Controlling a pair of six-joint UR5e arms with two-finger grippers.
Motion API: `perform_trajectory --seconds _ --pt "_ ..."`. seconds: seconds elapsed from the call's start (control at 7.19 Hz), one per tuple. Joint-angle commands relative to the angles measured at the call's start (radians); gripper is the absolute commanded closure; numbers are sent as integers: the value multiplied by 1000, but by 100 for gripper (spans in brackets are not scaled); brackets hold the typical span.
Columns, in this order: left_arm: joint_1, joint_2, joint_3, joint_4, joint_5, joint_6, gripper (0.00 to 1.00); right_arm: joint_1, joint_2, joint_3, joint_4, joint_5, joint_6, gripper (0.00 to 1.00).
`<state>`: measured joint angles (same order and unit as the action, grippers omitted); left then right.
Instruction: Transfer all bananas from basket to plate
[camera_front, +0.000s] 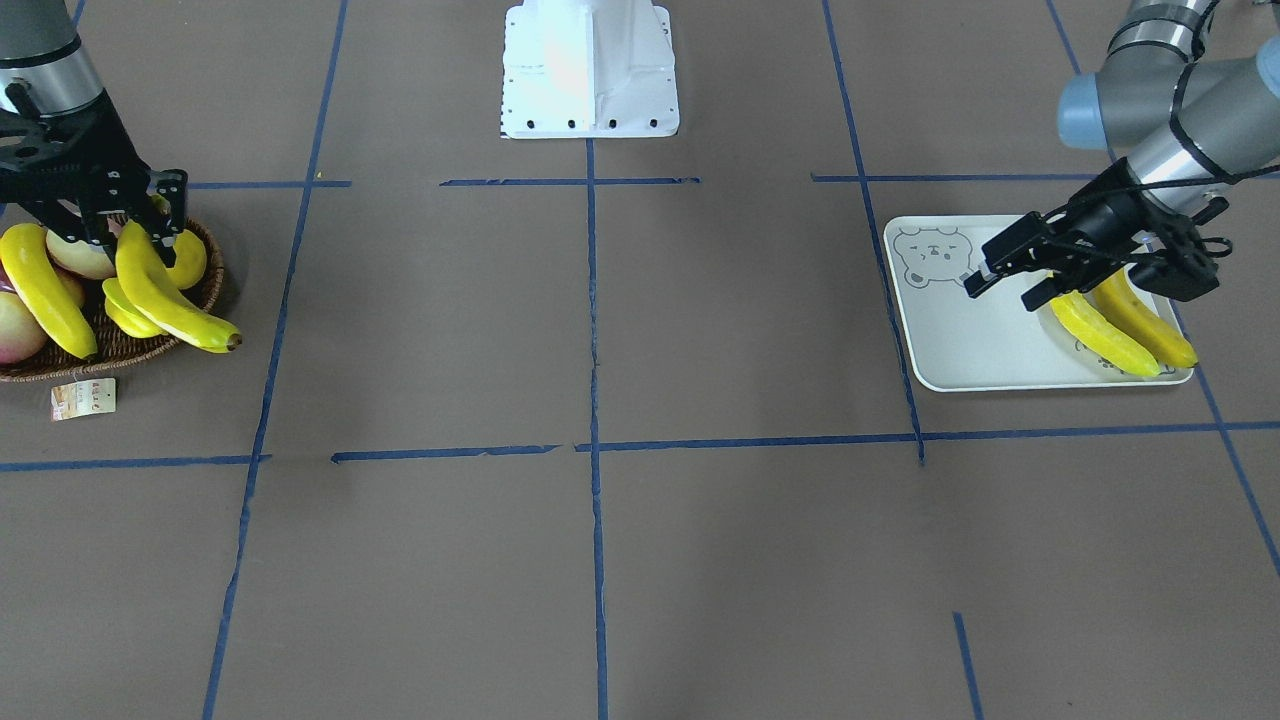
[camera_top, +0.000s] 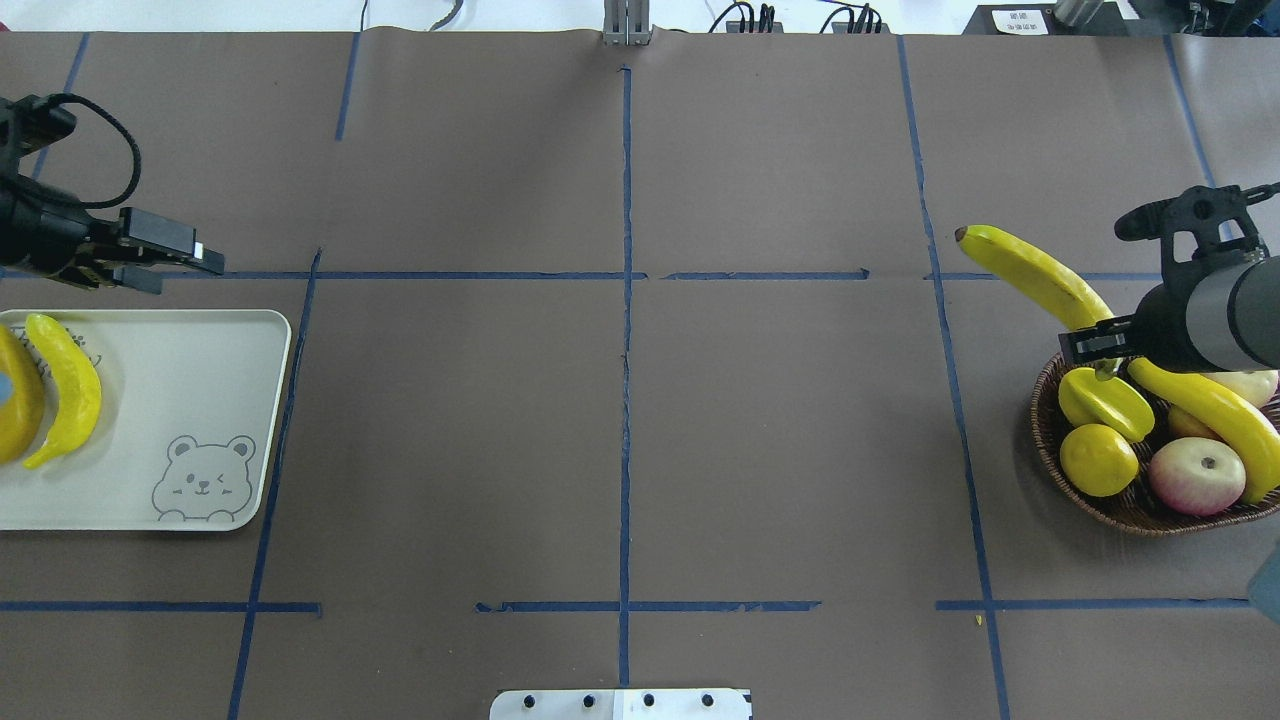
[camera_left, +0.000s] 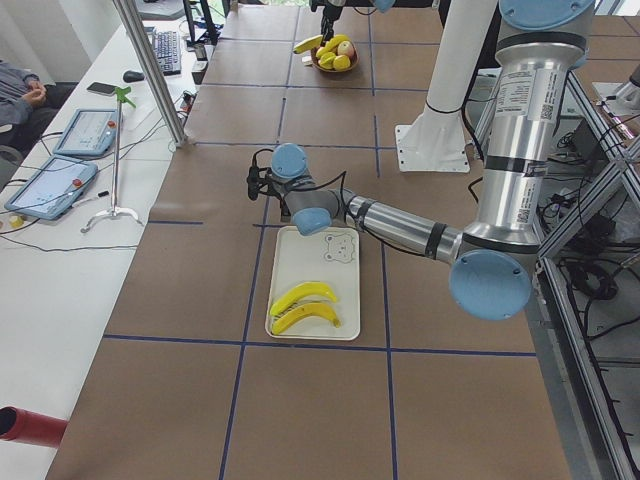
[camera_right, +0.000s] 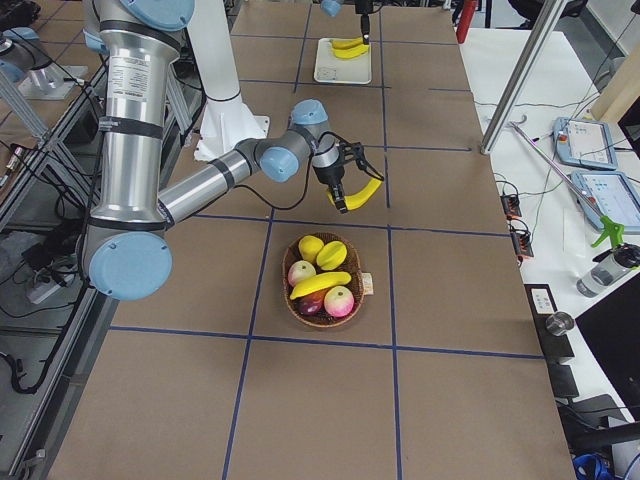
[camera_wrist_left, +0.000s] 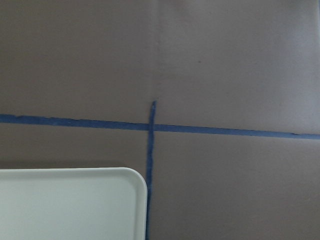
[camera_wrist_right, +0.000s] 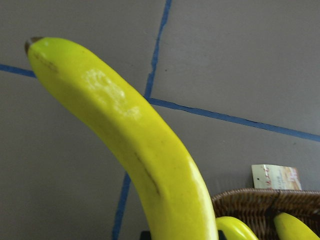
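My right gripper (camera_top: 1095, 345) is shut on a long yellow banana (camera_top: 1030, 275) and holds it up above the wicker basket's far rim (camera_top: 1100, 500). The banana fills the right wrist view (camera_wrist_right: 125, 135). A second banana (camera_top: 1215, 415) lies in the basket. Two more bananas (camera_top: 70, 385) (camera_top: 15, 390) lie side by side on the white bear plate (camera_top: 200, 400). My left gripper (camera_front: 1005, 293) is open and empty high above the table, by the plate's edge. The left wrist view shows only a corner of the plate (camera_wrist_left: 75, 200).
The basket also holds a starfruit (camera_top: 1105, 400), a lemon (camera_top: 1097, 460) and an apple (camera_top: 1195, 475). A paper tag (camera_front: 83, 398) lies by the basket. The white robot base (camera_front: 590, 70) stands mid-table. Brown table with blue tape lines lies between basket and plate.
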<state>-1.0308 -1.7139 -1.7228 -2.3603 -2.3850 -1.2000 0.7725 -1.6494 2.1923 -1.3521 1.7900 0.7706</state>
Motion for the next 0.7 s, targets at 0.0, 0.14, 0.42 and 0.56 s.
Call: perform_trajectory --seconds 0.0,0.14,0.42,0.56 --pt "55 -102 2 12 7 -220 0 -82 98 -2 -34 -56 -10 97" --pt "60 -133 2 30 9 -295 0 -134 167 -3 -100 -125 -5 97" --pt "113 -257 0 247 44 -432 0 -256 409 -11 -380 -228 138 97" --pt "148 -309 0 335 117 -466 0 -313 531 -28 -533 -300 188 97"
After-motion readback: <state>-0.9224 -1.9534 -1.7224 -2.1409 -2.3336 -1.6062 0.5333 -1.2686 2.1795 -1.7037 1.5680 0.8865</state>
